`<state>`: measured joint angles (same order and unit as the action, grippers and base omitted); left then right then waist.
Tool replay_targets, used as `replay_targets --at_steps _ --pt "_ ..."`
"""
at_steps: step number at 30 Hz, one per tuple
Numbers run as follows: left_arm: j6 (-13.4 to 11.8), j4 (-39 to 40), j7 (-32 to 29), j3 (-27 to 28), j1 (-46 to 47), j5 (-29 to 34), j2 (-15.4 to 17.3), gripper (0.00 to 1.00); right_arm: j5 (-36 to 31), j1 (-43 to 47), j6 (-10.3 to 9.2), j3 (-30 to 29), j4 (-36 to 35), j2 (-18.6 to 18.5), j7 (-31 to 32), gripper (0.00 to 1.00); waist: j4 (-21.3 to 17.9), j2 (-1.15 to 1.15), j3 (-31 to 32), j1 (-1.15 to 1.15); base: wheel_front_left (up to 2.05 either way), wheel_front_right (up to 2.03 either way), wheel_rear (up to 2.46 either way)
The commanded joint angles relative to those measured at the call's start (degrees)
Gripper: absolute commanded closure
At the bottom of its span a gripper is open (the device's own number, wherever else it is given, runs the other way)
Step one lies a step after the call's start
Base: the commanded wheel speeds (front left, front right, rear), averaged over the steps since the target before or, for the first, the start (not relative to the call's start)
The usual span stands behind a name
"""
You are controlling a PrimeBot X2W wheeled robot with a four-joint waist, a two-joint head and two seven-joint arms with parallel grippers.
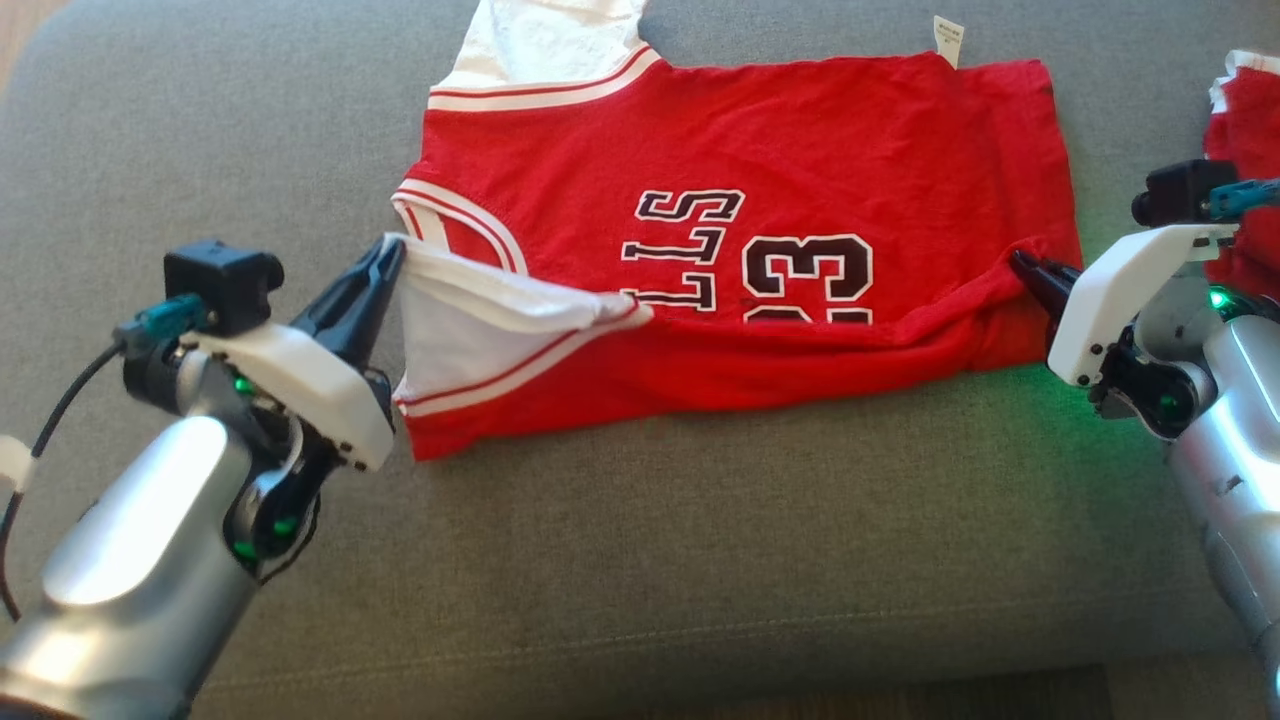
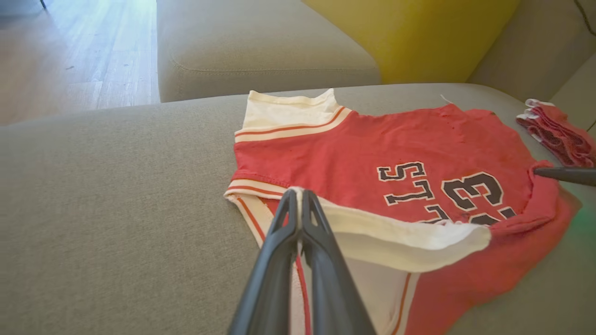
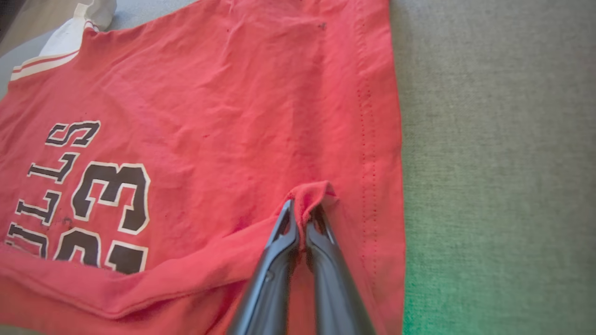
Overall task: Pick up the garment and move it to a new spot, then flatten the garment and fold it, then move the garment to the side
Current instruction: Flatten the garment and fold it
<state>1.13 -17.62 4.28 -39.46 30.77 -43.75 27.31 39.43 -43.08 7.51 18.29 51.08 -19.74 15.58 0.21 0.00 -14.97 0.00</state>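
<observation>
**Item 1: garment (image 1: 740, 150).** We record a red sleeveless jersey with white striped trim and dark letters and numerals outlined in white. It lies spread on the grey sofa seat (image 1: 700, 560), between the two grippers. Its neck end is toward the robot's left and its hem toward the right. The near long edge is turned up and over toward the middle, covering the lower part of the print. A small white label (image 1: 948, 40) stands out from the far edge.

**Item 2: left gripper (image 1: 385, 255).** We list it at the jersey's neck end, fingers clenched together on a trimmed edge of the cloth. From the fingertips a band of white inner cloth with a red stripe runs to the right, lifted off the layer beneath and ending near the lettering.

**Item 3: right gripper (image 3: 305, 211).** We list it at the hem end, near the near corner, just inside the double row of stitching. Its fingers are pinched on a small raised pucker of red cloth. A ridge of fabric leads from that pinch back along the folded edge.

**Item 4: surroundings.** We note a second red cloth with white trim (image 1: 1245, 110), bunched on the seat beyond the right arm and apart from the jersey. There is also a yellow cushion (image 2: 409, 37) at the sofa back and a wooden floor (image 2: 70, 56).
</observation>
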Motion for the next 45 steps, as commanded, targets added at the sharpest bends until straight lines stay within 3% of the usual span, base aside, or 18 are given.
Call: replay_targets --at_steps 1,7,8,9,10,11,12,14,20,24,27,31,34,36,40,45 --pt "-0.5 0.8 0.8 3.2 3.5 0.5 1.5 1.0 0.5 -1.6 -0.02 0.7 -1.3 0.1 -0.8 1.0 0.0 0.0 -0.1 0.0 0.0 0.0 0.0" --pt "-1.6 -4.0 2.5 2.8 5.7 1.7 -0.7 1.0 1.3 -3.1 -0.02 2.0 0.8 -0.1 -1.7 1.0 -0.4 0.0 -1.0 0.0 0.0 0.0 0.0" --pt "-1.5 -4.5 2.7 2.6 5.9 1.8 -1.1 1.0 1.5 -3.2 -0.02 2.1 1.1 0.0 -1.8 0.57 -0.5 0.0 -1.0 0.0 0.0 0.0 0.0" --pt "-1.5 -5.1 2.8 2.4 6.1 1.9 -1.4 1.0 1.8 -3.3 -0.02 2.0 1.5 0.1 -2.1 0.0 -0.5 0.0 -1.0 0.0 0.0 0.0 0.0" --pt "-1.6 -5.8 3.1 2.2 6.3 2.1 -1.8 0.86 2.0 -3.5 -0.02 1.8 1.8 0.1 -2.6 0.0 -0.5 0.0 -1.0 0.0 0.0 0.0 0.0" --pt "-2.0 -6.5 3.4 2.1 6.6 2.5 -2.2 0.3 2.2 -3.6 -0.02 1.9 2.1 0.2 -3.0 0.0 -0.5 0.0 -0.9 0.0 0.0 0.0 0.0" --pt "-2.5 -7.2 3.8 2.0 6.9 2.8 -2.5 0.0 2.4 -3.7 -0.02 1.9 2.4 0.3 -3.4 0.0 -0.6 0.0 -0.9 0.0 0.0 0.0 0.0" --pt "-3.8 -8.2 5.4 2.4 7.3 3.5 -3.2 0.0 2.6 -3.9 -0.02 1.4 3.1 0.2 -4.8 0.0 -0.6 0.0 -0.7 0.0 0.0 0.0 0.0" --pt "-11.2 -7.7 10.3 7.5 6.8 5.4 -5.5 0.0 2.1 -3.5 -0.02 -0.5 4.5 -0.2 -11.6 0.0 -0.7 0.0 0.9 0.0 0.0 0.0 0.0" --pt "-15.0 1.1 10.7 14.8 2.7 8.7 -7.6 0.0 0.2 -1.5 -0.02 -0.8 2.3 -1.1 -18.6 0.0 -1.0 0.0 2.6 0.0 0.0 0.0 0.0" --pt "-16.5 8.8 10.7 20.9 -3.2 12.3 -10.2 0.0 -0.8 1.1 -0.02 -1.7 -0.7 -1.1 -24.7 0.0 -1.4 0.0 4.1 0.0 0.0 0.0 0.0" --pt "-16.2 15.6 10.7 26.0 -11.7 16.2 -14.6 0.0 -3.9 6.0 -0.02 -4.9 -5.1 -0.8 -29.7 0.0 -1.7 0.0 6.2 0.0 0.0 0.0 0.0" --pt "-15.0 19.2 10.7 29.0 -17.0 19.0 -18.3 0.0 -9.5 10.8 -0.02 -10.3 -11.2 0.0 -30.5 0.0 -1.9 0.0 7.4 0.0 0.0 0.0 0.0" --pt "-14.4 20.2 10.7 29.7 -18.5 20.9 -19.1 0.0 -12.4 12.8 -0.02 -13.1 -14.7 0.7 -30.5 0.0 -2.0 0.0 7.6 0.0 0.0 0.0 0.0" --pt "-12.1 20.0 10.7 30.7 -24.3 25.1 -22.3 0.0 -21.6 23.5 -0.02 -23.5 -29.4 8.0 -30.6 0.0 -2.3 0.0 8.3 0.0 0.0 0.0 0.0" --pt "-10.5 14.5 10.7 31.5 -27.1 25.4 -24.0 0.0 -27.6 32.0 -0.02 -27.2 -39.2 14.2 -30.6 0.0 -3.1 0.0 8.2 0.0 0.0 0.0 0.0"
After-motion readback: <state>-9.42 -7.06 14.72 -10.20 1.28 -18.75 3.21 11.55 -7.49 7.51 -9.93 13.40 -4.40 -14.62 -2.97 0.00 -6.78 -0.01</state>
